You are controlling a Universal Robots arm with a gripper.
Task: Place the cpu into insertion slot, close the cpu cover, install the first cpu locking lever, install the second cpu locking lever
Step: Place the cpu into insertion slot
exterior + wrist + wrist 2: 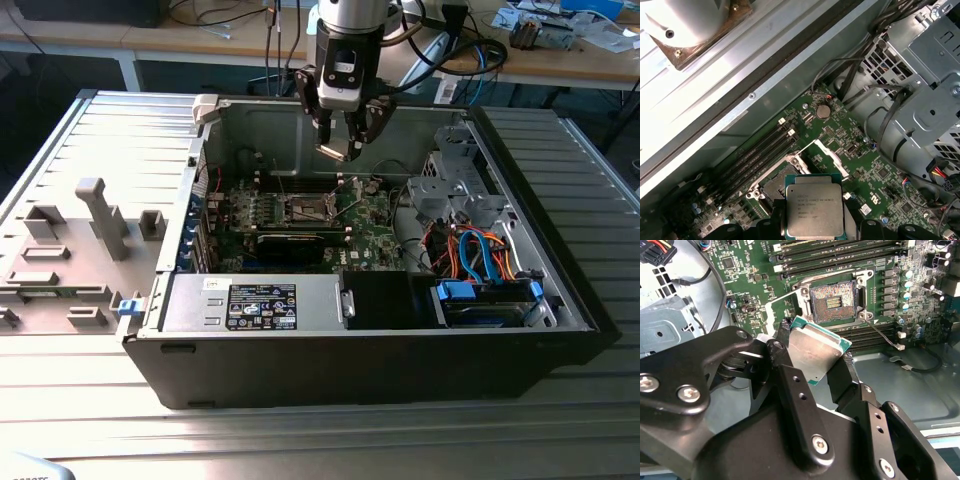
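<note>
- One gripper point(343, 150) is recorded at the upper centre of the exterior view, above the open computer case point(300, 370).
- Its two fingers point(840, 375) are drawn partway together and clamped on opposite edges of one cpu point(815, 352), held between the tips with the metal top exposed.
- The cpu is held clear of the green motherboard point(370, 225).
- One insertion slot point(832, 302) is counted, with its contacts uncovered, near the cpu but apart from it.

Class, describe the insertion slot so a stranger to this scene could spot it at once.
Look into the open black computer case and find the green motherboard on its floor. Near the board's middle lies the insertion slot, a dark square in a metal rim, unlike the long black slots beside it.
</note>
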